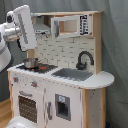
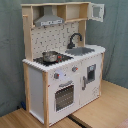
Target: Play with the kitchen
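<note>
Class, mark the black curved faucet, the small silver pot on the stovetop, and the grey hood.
Black curved faucet (image 1: 84, 59): first exterior view, on its arch.
Small silver pot (image 2: 49, 57): second exterior view, on its side wall.
Grey hood (image 2: 50, 20): second exterior view, on its sloped front.

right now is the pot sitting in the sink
No, in the second exterior view the pot sits on the stovetop, beside the sink.
</note>
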{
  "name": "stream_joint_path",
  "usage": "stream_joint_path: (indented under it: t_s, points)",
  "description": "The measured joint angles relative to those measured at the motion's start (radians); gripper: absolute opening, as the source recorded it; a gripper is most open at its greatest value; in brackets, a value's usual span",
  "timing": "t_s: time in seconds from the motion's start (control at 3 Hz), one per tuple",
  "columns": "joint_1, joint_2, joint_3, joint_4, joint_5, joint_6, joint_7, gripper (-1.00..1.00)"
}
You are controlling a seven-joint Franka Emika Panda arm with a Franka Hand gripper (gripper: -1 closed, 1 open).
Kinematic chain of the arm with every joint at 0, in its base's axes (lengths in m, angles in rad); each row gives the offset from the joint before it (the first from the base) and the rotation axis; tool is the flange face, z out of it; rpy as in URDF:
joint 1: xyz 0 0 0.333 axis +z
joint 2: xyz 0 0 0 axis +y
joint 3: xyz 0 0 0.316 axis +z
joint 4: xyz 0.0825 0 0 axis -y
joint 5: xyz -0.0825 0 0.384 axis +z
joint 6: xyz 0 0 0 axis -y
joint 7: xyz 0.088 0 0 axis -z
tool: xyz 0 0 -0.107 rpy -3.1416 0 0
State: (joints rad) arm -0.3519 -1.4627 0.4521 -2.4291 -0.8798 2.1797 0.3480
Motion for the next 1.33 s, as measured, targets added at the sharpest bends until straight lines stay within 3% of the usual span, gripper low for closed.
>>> stream_joint_path:
  t_s: [1.33]
  points:
    - [-0.168,0.125,-0.029,-0.027,0.000,0.296,0.164,-1.00]
